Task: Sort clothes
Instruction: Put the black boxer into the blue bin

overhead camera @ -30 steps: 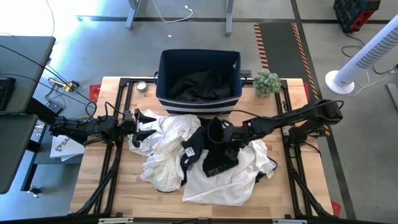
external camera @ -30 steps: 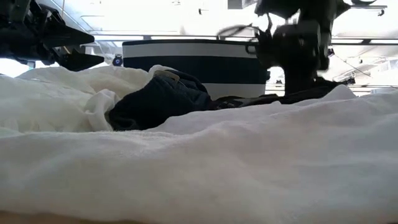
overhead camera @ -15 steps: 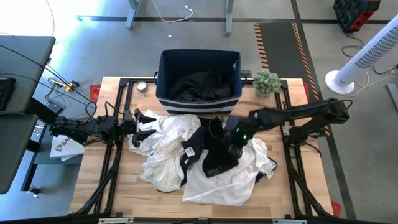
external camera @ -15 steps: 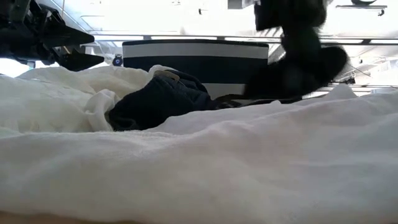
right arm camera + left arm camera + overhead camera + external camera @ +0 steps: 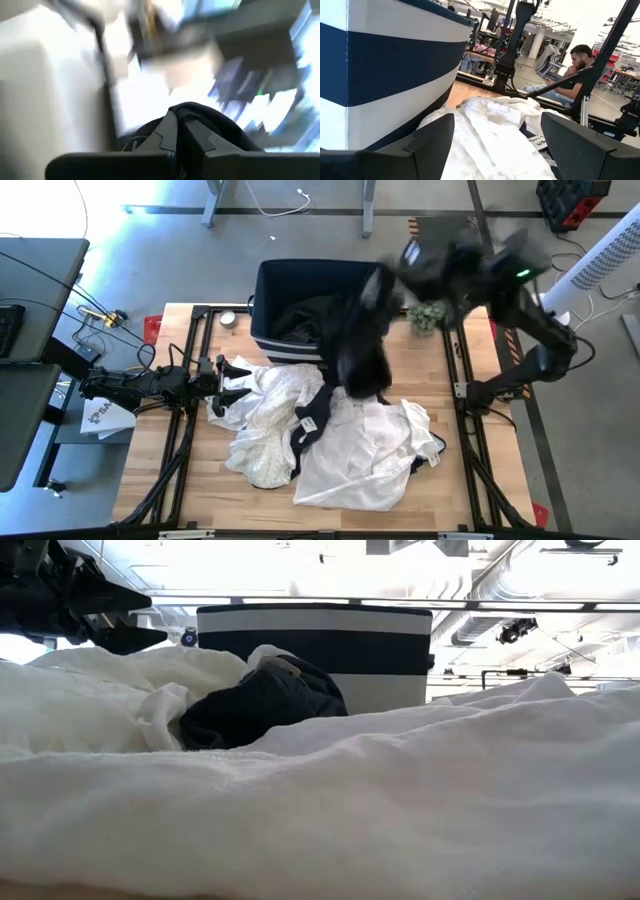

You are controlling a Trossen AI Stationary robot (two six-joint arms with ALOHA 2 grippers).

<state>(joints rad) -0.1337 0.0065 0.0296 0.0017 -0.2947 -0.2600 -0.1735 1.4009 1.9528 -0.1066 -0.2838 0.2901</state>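
Note:
A pile of clothes (image 5: 330, 435) covers the middle of the table, mostly white, with a dark piece (image 5: 265, 700) lying among them. My right gripper (image 5: 388, 275) is raised high near the striped navy bin (image 5: 320, 305) and is shut on a black garment (image 5: 360, 340), blurred. The garment hangs over the bin's near right corner. My left gripper (image 5: 225, 380) waits open at the pile's left edge, with white cloth (image 5: 490, 135) lying just beyond its fingers. My right gripper pinches a bunched fold of the black garment (image 5: 200, 117) between its two shut fingers (image 5: 172, 132). The cloth wraps around the fingertips. The garment hangs slack below the gripper, and its lower end (image 5: 368, 385) is lifted clear of the white clothes.
The bin stands at the table's far edge with dark clothes (image 5: 305, 320) inside. A small green plant (image 5: 428, 310) stands to the right of the bin, and a small round tin (image 5: 228, 319) to its left. A person (image 5: 577, 65) sits in the room beyond the table.
My right gripper has shut on the black garment on the pile. It has then swung quickly up and toward the far edge, near the bin. The garment has come off the white clothes and now hangs in the air.

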